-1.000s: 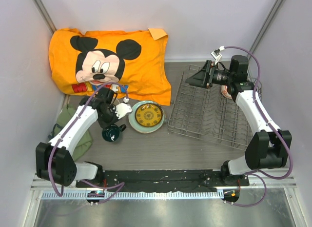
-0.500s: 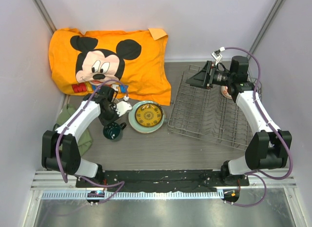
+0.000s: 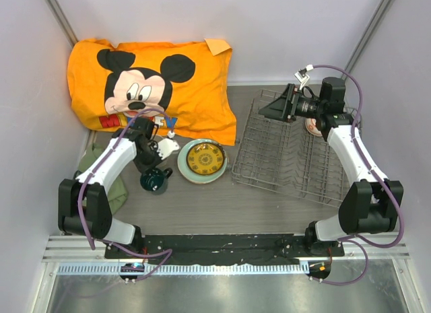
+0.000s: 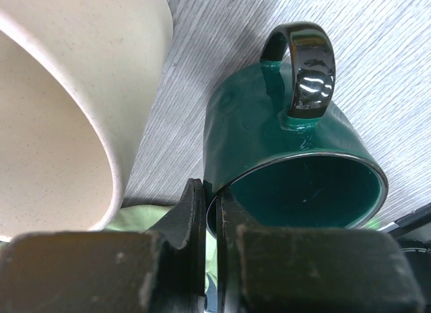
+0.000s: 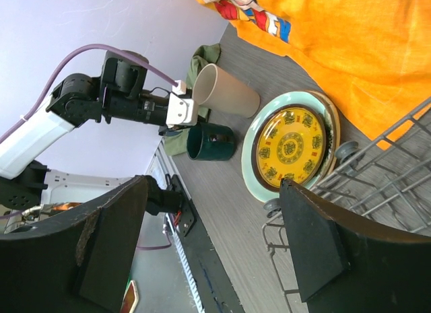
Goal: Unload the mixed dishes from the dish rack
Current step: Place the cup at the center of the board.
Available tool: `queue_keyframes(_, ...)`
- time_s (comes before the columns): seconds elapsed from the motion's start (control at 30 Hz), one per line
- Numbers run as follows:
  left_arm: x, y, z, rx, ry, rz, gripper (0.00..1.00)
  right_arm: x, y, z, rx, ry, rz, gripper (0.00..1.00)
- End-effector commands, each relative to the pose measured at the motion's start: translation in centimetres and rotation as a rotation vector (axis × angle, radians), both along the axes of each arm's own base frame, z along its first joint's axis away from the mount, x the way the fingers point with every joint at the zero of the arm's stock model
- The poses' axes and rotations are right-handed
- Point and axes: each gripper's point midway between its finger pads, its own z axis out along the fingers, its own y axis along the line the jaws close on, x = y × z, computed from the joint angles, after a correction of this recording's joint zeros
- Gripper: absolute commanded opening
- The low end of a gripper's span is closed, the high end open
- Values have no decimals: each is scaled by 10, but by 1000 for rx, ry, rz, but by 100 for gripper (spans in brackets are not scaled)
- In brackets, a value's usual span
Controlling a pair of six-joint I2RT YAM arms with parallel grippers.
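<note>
The dark teal mug (image 4: 283, 158) stands on the table left of the pale-green plate with the yellow centre (image 3: 203, 160). My left gripper (image 4: 212, 198) is shut on the mug's rim, one finger inside and one outside; from above the gripper (image 3: 151, 168) sits just over the mug (image 3: 154, 182). The beige cup (image 4: 60, 124) stands right beside them. The grey wire dish rack (image 3: 289, 155) is at the right. Over its far left corner hangs my right gripper (image 3: 269, 110), open with nothing between its fingers (image 5: 108, 246). A small reddish bowl (image 3: 311, 128) peeks out behind the right arm.
An orange Mickey Mouse pillow (image 3: 151, 84) fills the far left of the table. A green cloth (image 3: 101, 178) lies crumpled under the left arm, next to the mug. Grey walls close in on both sides.
The left arm's elbow has drawn inward and its gripper has shifted slightly toward the far side with the mug. The right arm has barely moved.
</note>
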Motion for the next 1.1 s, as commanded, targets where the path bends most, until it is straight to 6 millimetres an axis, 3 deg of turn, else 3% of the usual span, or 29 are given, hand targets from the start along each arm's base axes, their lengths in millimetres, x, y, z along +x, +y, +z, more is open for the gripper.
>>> queue_keyframes(0.0, 12, -2, 7, -24, -43, -1, 15, 4, -9, 18, -19, -81, -23, 85)
queue_keyframes(0.33, 10, -5, 12, -45, -57, 8, 43, 10, -15, 15, -35, -76, -44, 85)
queue_keyframes(0.5, 12, -7, 20, -60, -84, 13, 58, 21, -32, 13, -144, -99, -127, 85)
queue_keyframes(0.63, 14, -12, 40, -101, -140, 19, 71, 40, -64, 2, -379, -171, -276, 85)
queue_keyframes(0.9, 16, -32, 94, -243, -282, 41, 99, 75, -172, -22, -848, -156, -722, 85)
queue_keyframes(1.07, 17, -38, 109, -300, -340, 68, 100, 87, -215, -33, -1029, -135, -853, 86)
